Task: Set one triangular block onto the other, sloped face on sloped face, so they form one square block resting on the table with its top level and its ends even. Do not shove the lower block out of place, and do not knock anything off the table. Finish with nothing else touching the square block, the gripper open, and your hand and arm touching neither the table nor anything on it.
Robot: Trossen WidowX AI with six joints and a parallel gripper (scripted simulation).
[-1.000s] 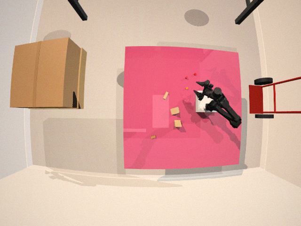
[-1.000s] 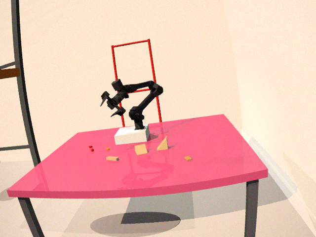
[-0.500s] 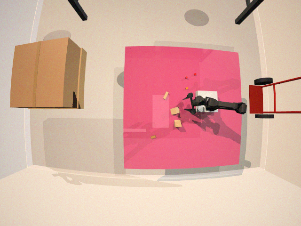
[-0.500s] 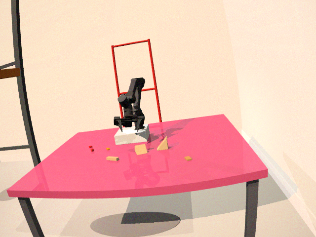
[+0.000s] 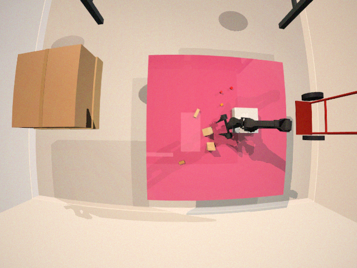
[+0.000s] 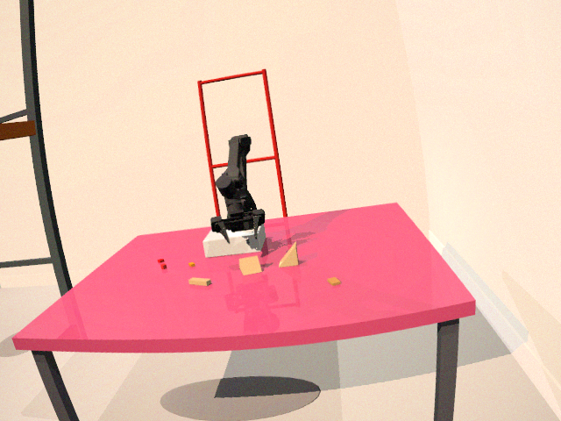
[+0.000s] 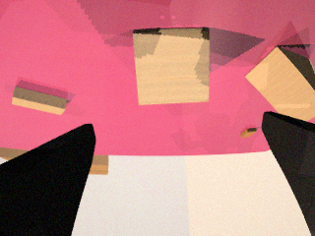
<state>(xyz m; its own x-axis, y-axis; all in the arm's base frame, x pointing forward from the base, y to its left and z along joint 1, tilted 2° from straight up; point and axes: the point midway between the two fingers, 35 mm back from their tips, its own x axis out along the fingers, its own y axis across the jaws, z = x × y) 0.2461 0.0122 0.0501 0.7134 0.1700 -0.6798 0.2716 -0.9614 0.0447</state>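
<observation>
One tan triangular block (image 5: 207, 131) (image 6: 250, 265) (image 7: 172, 69) stands on the pink table (image 5: 173, 86) (image 6: 362, 253) (image 7: 59, 49), a broad face showing in each view. The second triangular block (image 5: 210, 146) (image 6: 289, 256) (image 7: 283, 81) stands apart from it, turned at an angle; the exterior view shows its triangular end, with an upright edge on the right. My gripper (image 5: 218, 128) (image 6: 242, 239) (image 7: 181, 126) is open and empty. It is above the table on the arm's side of the first block, touching neither block. The exact height is hard to tell.
A tan bar (image 5: 196, 113) (image 6: 199, 281) (image 7: 39, 100) lies near the first block. A small orange block (image 5: 182, 162) (image 6: 334, 281) (image 7: 248, 132) lies farther out. Two red cubes (image 5: 231, 87) (image 6: 160, 260) and a yellow-orange cube (image 5: 221, 104) (image 6: 191, 264) lie to one side. The arm's base is white (image 5: 245, 112).
</observation>
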